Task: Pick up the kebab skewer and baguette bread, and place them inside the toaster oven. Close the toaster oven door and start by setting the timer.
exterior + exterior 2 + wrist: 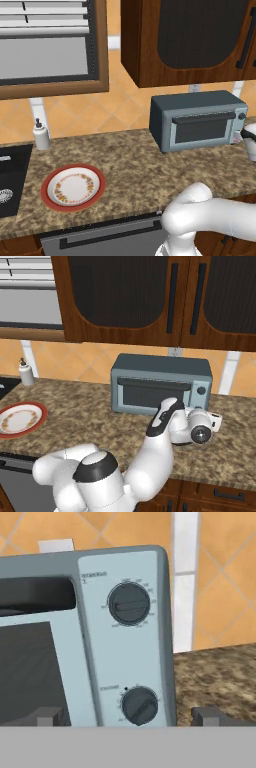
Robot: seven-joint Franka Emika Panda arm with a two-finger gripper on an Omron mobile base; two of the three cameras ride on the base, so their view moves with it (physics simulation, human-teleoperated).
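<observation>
Speckled brown stone counter (130, 160): boxy blue-grey toaster oven (197, 122), glass door (152, 394) shut; red-rimmed plate (73, 187); two-finger gripper (130, 716) spread wide, empty, facing the oven's knobs.

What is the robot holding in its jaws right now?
Nothing. The gripper has its jaws wide open and empty, facing the lower knob on the toaster oven.
</observation>
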